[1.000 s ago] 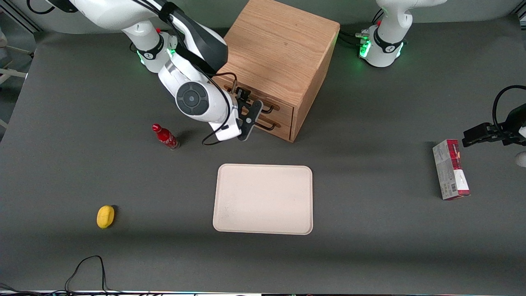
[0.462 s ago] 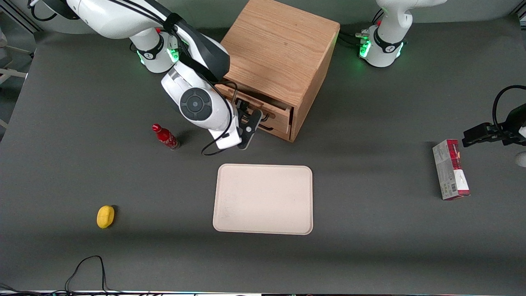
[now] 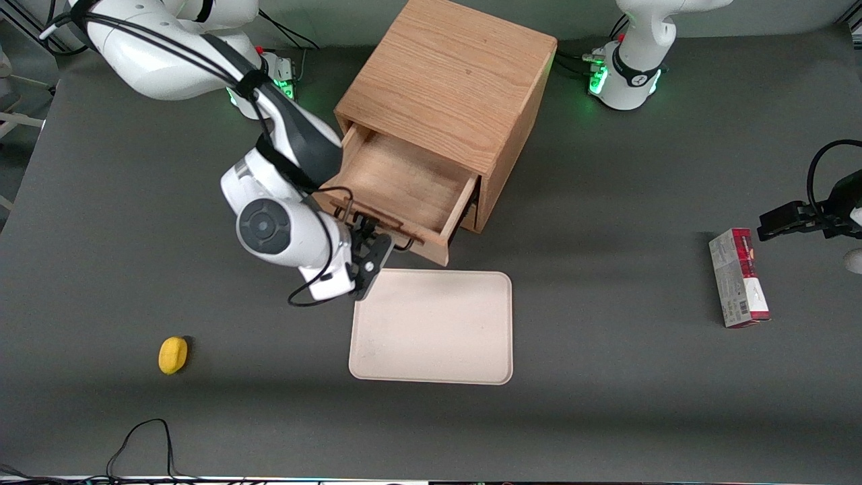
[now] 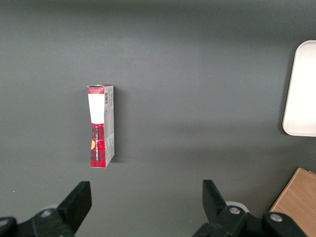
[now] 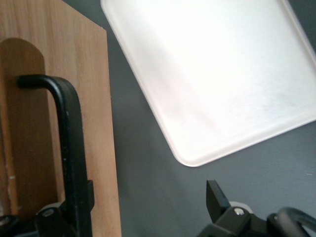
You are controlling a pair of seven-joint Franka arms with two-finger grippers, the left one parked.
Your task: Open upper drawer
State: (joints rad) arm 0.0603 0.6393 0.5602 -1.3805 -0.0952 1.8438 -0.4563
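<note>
The upper drawer (image 3: 397, 182) of the oak cabinet (image 3: 451, 81) stands pulled far out toward the front camera, and its wooden inside is bare. Its thin black bar handle (image 3: 378, 228) runs along the drawer front (image 5: 29, 123) and also shows in the right wrist view (image 5: 69, 143). My gripper (image 3: 369, 250) is at the handle, just in front of the drawer and above the tray's nearest corner. In the right wrist view the gripper (image 5: 150, 195) is open, its fingers wide apart. One finger (image 5: 90, 193) lies against the handle bar. The other finger (image 5: 216, 197) is over the table. The lower drawer is hidden under the upper one.
A cream tray (image 3: 431, 327) lies on the table right in front of the open drawer and shows in the right wrist view (image 5: 212, 74). A yellow lemon (image 3: 173, 355) lies toward the working arm's end. A red and grey box (image 3: 737, 277) lies toward the parked arm's end.
The upper drawer has slid far out toward the front camera, and my gripper has moved with its handle. The red bottle is now hidden by the arm.
</note>
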